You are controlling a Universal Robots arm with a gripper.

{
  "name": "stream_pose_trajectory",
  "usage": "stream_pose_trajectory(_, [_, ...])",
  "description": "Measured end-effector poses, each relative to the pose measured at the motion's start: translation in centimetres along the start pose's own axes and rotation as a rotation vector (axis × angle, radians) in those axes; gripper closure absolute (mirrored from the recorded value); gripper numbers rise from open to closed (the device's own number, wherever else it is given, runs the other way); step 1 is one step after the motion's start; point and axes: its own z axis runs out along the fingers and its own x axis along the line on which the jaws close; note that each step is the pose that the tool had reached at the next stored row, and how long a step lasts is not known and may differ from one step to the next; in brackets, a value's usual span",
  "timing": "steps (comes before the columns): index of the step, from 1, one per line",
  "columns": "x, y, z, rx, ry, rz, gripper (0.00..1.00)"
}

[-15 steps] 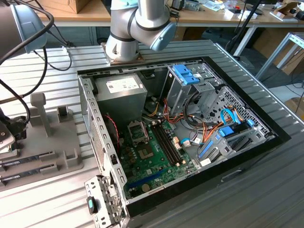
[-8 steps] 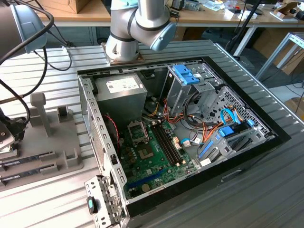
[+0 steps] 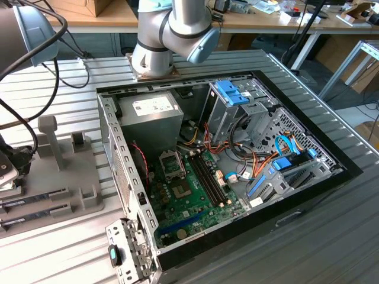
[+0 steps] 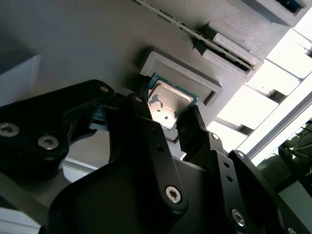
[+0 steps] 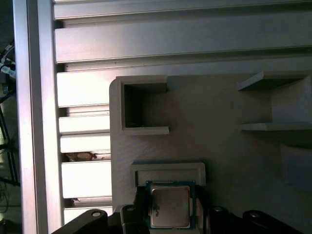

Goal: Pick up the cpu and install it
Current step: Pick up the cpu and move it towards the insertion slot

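On my feed the gripper (image 4: 165,111) (image 5: 170,217) is down over the grey fixture (image 5: 219,146) (image 4: 73,48). Its two black fingers (image 4: 141,117) are closed in against opposite edges of the cpu (image 4: 168,100) (image 5: 169,207), so I read it as clamped on the chip. In both wrist views the dark finger tips sit flush with the green rim on either side, and I see no gap.

The cpu lies flat with its silvery top facing the cameras. It is in its shallow nest on the fixture, one edge right up against the raised lip of that nest (image 5: 168,173). I can't tell whether it has left the floor of the nest at all.

Next to the nest, the first wrist view shows a small open-sided box pocket (image 5: 141,107) moulded into the same fixture. The ribbed aluminium table (image 5: 83,48) runs past the fixture's edge.

In the exterior view the arm (image 3: 172,29) is mounted behind the open computer case (image 3: 121,160) and reaches off to the exterior view's left. The fixture (image 3: 83,177) stands there on the table – close beside the case. The motherboard (image 3: 183,204) lies in the bottom of the case, with its socket (image 3: 173,165) near the power supply (the grey box (image 3: 151,112)).
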Motion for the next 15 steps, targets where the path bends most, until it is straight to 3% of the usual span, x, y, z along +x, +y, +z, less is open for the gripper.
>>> stream_pose_trajectory(5, [0.0,0.03,-1.14,0.0,0.0001,0.0,0.53])
stream_pose_trajectory(14, [0.01,0.03,-1.27,0.0001,0.0001,0.0,0.53])
stream_pose_trajectory(15, [0.01,0.03,-1.27,0.0001,0.0002,0.0,0.45])
